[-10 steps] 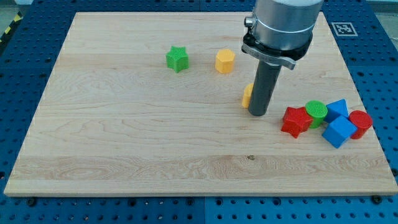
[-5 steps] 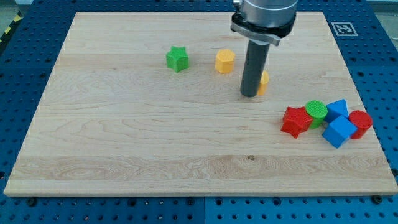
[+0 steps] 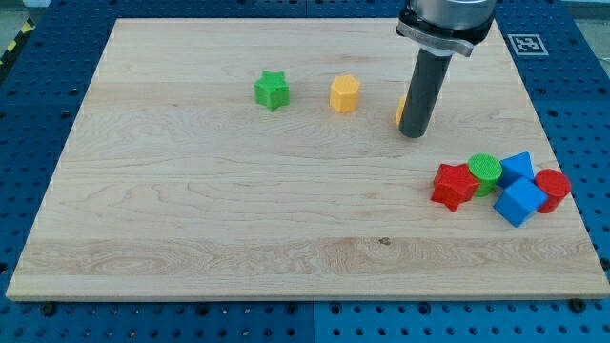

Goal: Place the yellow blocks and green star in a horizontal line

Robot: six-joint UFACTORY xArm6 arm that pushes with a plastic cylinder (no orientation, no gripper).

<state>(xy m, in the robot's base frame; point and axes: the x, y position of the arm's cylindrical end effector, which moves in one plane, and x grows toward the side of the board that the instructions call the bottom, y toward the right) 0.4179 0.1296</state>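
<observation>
A green star (image 3: 272, 90) lies on the wooden board (image 3: 191, 210) at upper left of centre. A yellow hexagonal block (image 3: 345, 94) sits to its right. A second yellow block (image 3: 402, 110) lies further right, mostly hidden behind my rod; only its left edge shows and its shape cannot be made out. My tip (image 3: 413, 134) stands on the board just in front of and slightly right of that block, touching or nearly touching it.
At the view's right edge is a tight cluster: a red star (image 3: 454, 185), a green cylinder (image 3: 485, 171), two blue blocks (image 3: 519, 201) (image 3: 518, 167) and a red cylinder (image 3: 552, 187). An ArUco marker (image 3: 527, 44) lies beyond the board's top right corner.
The hidden yellow block has been pushed up and to the right, from below the hexagon's row to about level with it. My tip went from its right side, round its left, to its right front.
</observation>
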